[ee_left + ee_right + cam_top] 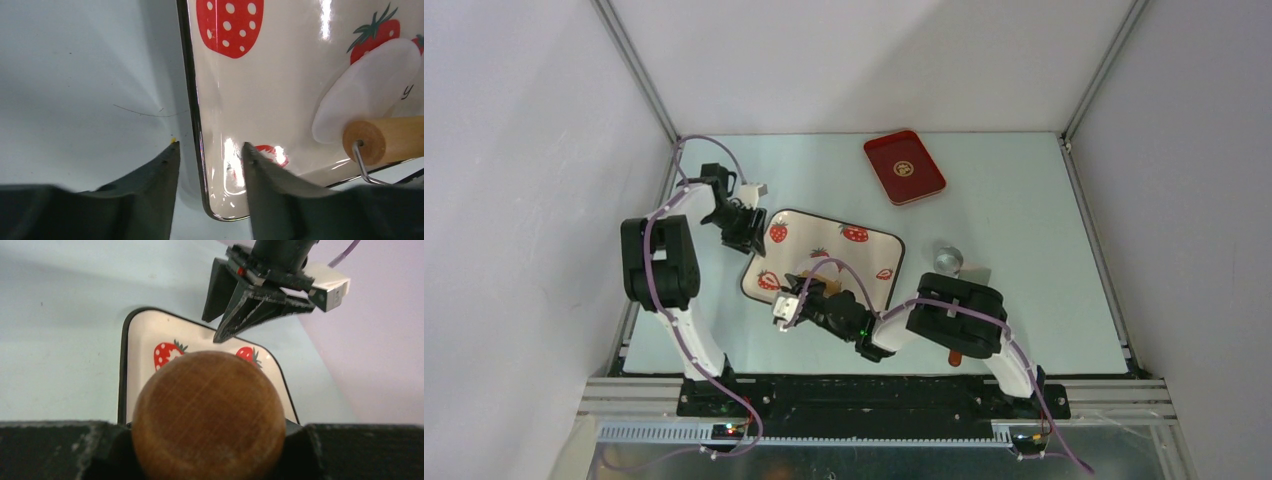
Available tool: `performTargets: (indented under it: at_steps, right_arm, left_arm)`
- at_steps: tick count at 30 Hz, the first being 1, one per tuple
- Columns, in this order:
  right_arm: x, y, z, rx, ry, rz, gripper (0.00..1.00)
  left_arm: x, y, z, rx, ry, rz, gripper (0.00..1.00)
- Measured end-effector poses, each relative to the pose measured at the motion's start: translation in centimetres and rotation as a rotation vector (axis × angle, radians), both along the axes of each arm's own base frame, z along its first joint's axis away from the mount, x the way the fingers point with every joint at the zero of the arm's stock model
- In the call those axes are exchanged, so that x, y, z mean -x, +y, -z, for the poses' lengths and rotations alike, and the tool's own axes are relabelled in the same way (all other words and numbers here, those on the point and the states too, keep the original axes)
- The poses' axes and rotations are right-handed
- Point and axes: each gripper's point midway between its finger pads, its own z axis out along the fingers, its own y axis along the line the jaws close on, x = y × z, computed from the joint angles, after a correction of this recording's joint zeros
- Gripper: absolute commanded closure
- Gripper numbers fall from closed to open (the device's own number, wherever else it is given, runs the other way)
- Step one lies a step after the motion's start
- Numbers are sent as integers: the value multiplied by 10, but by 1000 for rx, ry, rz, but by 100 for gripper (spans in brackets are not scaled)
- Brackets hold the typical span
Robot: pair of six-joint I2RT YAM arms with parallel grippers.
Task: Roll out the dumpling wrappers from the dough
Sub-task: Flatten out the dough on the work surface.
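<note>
A cream tray (892, 262) printed with strawberries lies mid-table. On it a thin white dumpling wrapper (367, 90) lies flat under the end of a wooden roller (387, 140). My right gripper (796, 305) is at the tray's near-left side, shut on the roller's round wooden handle (209, 410), which fills the space between its jaws. My left gripper (210, 152) is open astride the middle of the tray's left edge: one finger (165, 167) outside the dark rim (192, 100), the other finger (257, 165) over the tray's inside. The dough as a lump is out of view.
A small red tray (904, 166) lies at the back right of the table. A small silvery round cup (947, 258) stands just right of the strawberry tray. From the right wrist, the left gripper (250, 305) hangs over the middle of the tray's far edge.
</note>
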Motion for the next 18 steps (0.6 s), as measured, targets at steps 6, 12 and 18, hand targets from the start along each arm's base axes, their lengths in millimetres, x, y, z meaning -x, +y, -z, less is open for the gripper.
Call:
performTargets:
  at_steps: [6, 12, 18]
  right_arm:
    - [-9, 1, 7, 10, 7, 13, 100]
    - [-26, 5, 6, 13, 27, 44, 100]
    - [-46, -2, 5, 22, 39, 92, 100]
  left_arm:
    - [0, -1, 3, 1, 7, -11, 93]
    - [-4, 1, 6, -16, -2, -16, 100]
    - [-4, 1, 6, -16, -2, -16, 100]
